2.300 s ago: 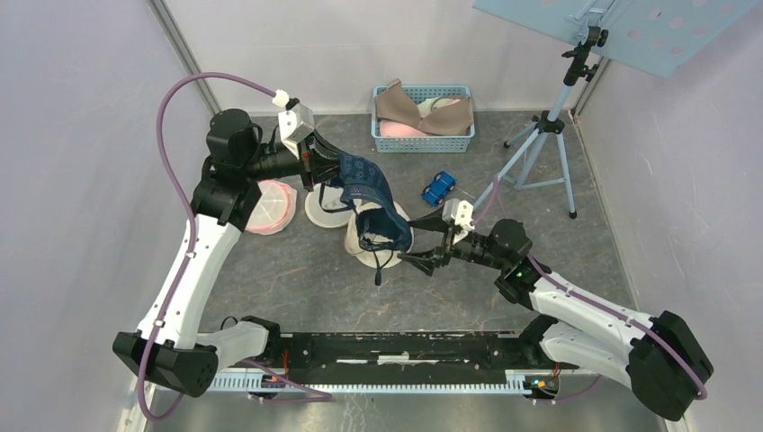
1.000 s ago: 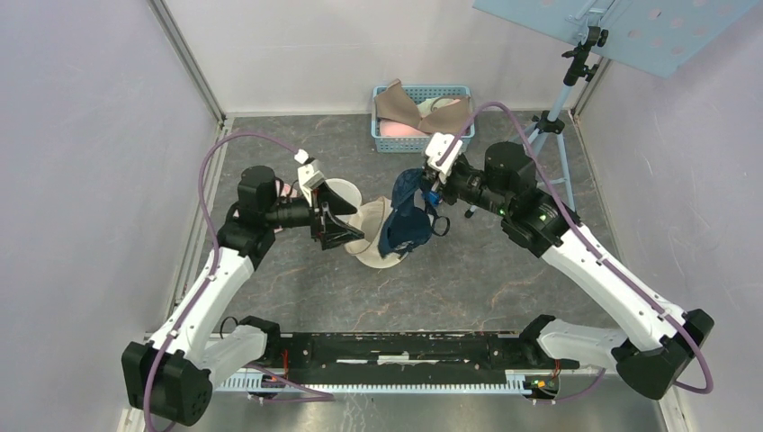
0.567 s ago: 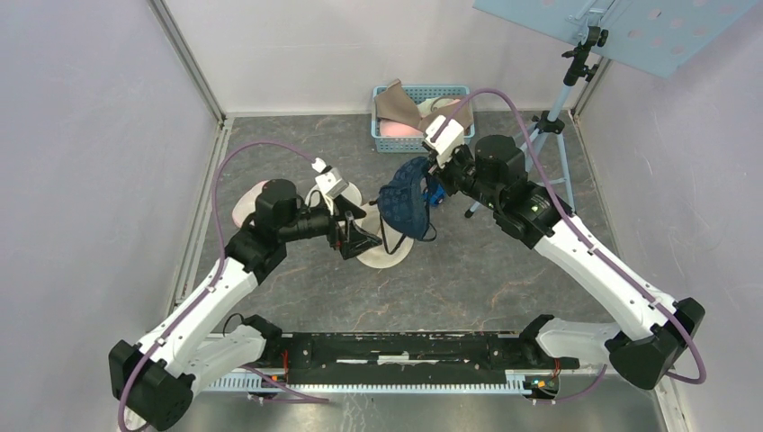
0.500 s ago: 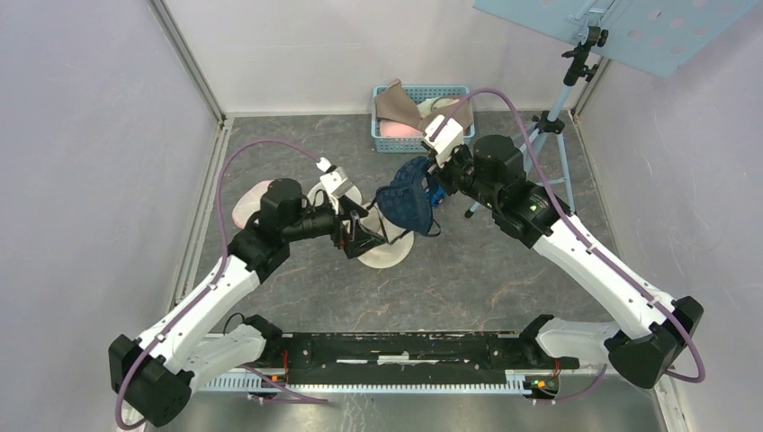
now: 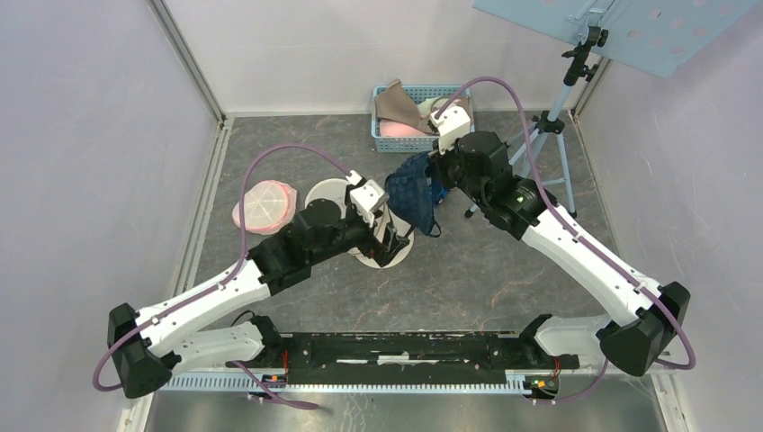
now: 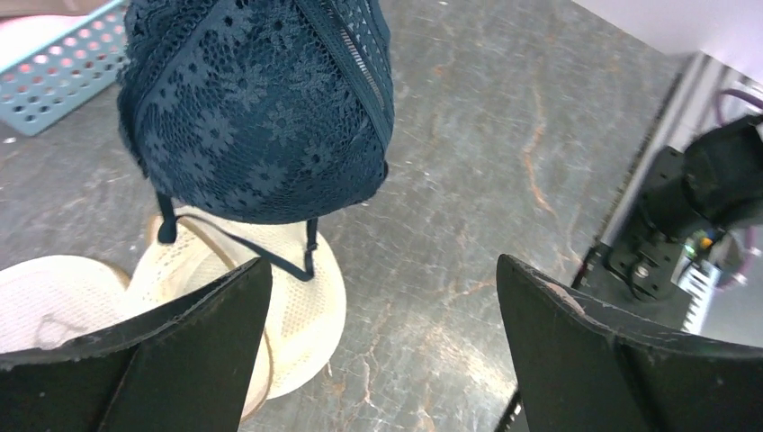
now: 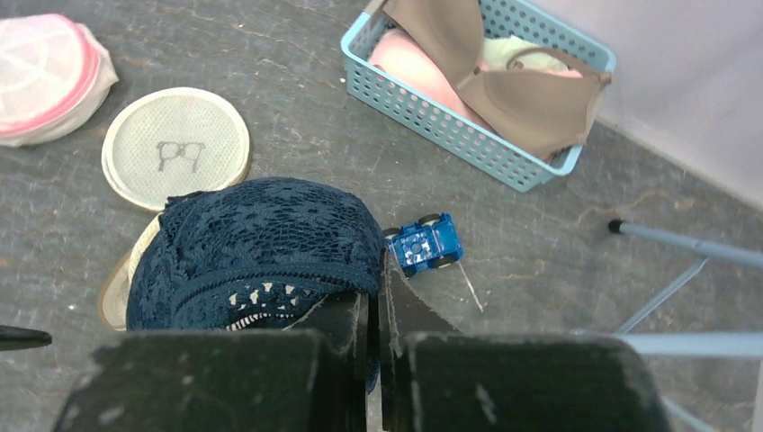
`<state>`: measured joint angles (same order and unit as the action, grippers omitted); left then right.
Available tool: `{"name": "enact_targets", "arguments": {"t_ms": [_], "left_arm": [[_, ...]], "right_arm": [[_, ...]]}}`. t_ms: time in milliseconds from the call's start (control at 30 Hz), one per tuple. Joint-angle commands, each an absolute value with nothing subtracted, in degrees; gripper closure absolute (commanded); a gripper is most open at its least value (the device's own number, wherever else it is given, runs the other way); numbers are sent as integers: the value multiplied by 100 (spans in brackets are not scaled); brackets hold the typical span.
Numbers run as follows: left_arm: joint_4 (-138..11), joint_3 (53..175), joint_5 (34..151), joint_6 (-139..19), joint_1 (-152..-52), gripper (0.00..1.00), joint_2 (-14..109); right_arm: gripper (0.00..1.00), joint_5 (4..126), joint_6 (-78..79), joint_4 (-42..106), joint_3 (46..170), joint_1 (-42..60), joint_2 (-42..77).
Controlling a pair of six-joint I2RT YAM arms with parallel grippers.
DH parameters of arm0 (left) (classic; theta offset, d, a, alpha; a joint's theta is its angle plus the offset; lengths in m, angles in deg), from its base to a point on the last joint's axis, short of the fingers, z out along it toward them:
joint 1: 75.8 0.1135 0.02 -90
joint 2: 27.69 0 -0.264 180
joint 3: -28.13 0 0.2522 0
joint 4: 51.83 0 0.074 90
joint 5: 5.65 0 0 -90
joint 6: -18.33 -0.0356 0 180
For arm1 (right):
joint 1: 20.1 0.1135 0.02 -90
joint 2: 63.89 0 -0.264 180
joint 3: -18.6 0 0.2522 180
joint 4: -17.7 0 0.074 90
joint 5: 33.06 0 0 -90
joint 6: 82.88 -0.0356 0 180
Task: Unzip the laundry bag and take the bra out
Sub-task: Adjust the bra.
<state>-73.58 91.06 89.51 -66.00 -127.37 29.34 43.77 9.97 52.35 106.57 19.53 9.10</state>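
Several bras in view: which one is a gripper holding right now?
The navy lace bra, pinched in the shut right gripper and hanging from it. The tan bra lies in the blue basket, with no gripper on it.

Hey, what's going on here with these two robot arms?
The right claw is shut on a navy lace bra and holds it in the air, clear of the table. The cream mesh laundry bag lies spread out on the table beneath it, apparently unzipped. The left claw is wide open and empty, held well above the table near the hanging bra. The bra is out of the bag.
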Motion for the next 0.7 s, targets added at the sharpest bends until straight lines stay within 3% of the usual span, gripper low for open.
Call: {"name": "enact_targets", "arguments": {"t_ms": [0, 333, 667], "left_arm": [[-6992, 9405, 7105, -6937, -13166, 0, 3168], [-6912, 10080, 5880, -7279, -13934, 0, 4146], [-5306, 10284, 4049, -8084, -14465, 0, 5220]], "right_arm": [[100, 3594, -212, 5206, 10772, 1979, 981], [100, 3470, -1344, 5550, 10935, 1972, 1222], [100, 3753, -1988, 5707, 11185, 1969, 1291]]}}
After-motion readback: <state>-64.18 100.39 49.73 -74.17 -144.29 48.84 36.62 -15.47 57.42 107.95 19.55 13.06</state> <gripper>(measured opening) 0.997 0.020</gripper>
